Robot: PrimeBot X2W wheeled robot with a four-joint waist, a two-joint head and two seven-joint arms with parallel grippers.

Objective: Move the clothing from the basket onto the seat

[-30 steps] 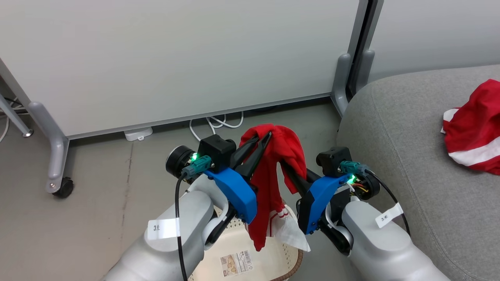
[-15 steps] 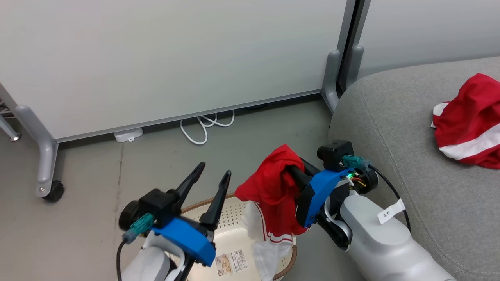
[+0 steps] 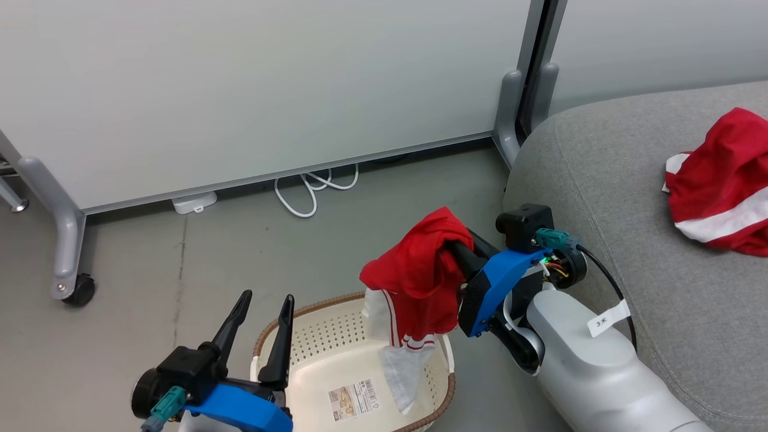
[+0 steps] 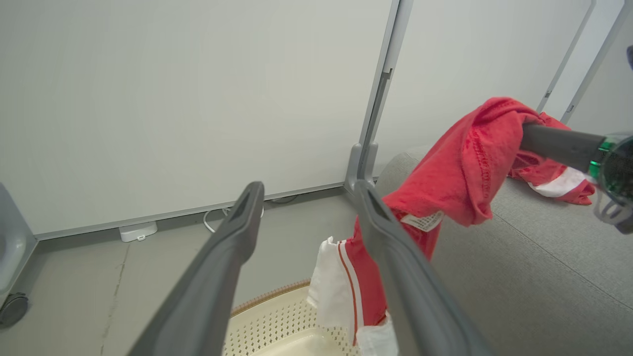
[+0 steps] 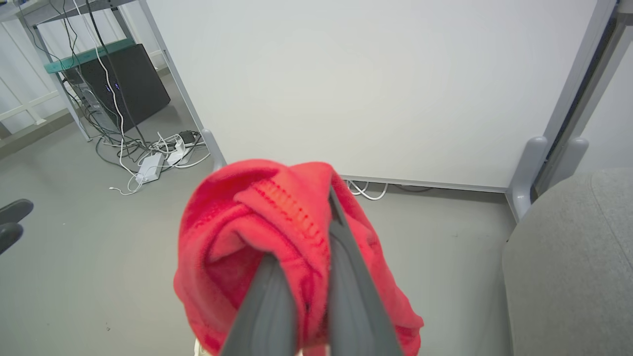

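My right gripper (image 3: pixel 450 247) is shut on a bunched red garment with white trim (image 3: pixel 414 270), whose white end hangs down over the right side of the cream basket (image 3: pixel 300 312). The cloth wraps the fingertips (image 5: pixel 331 198) and hides them. My left gripper (image 3: pixel 266 300) stands open and holds nothing, left of the basket and apart from the cloth. In the left wrist view the hanging garment (image 4: pixel 470 163) is mostly behind and to the right of its right finger. A second red and white garment (image 3: pixel 720 186) lies on the grey seat (image 3: pixel 600 180) at the right.
White partition panels stand behind, on grey feet with a caster (image 3: pixel 78 288). A white cable (image 3: pixel 306 192) and a small adapter (image 3: pixel 192 203) lie on the grey floor. A dark computer case (image 5: pixel 123 84) and loose cables sit further left.
My left gripper let go of the red garment, opened, and dropped down and left. The garment now hangs from the right gripper alone. The head camera shifted slightly.
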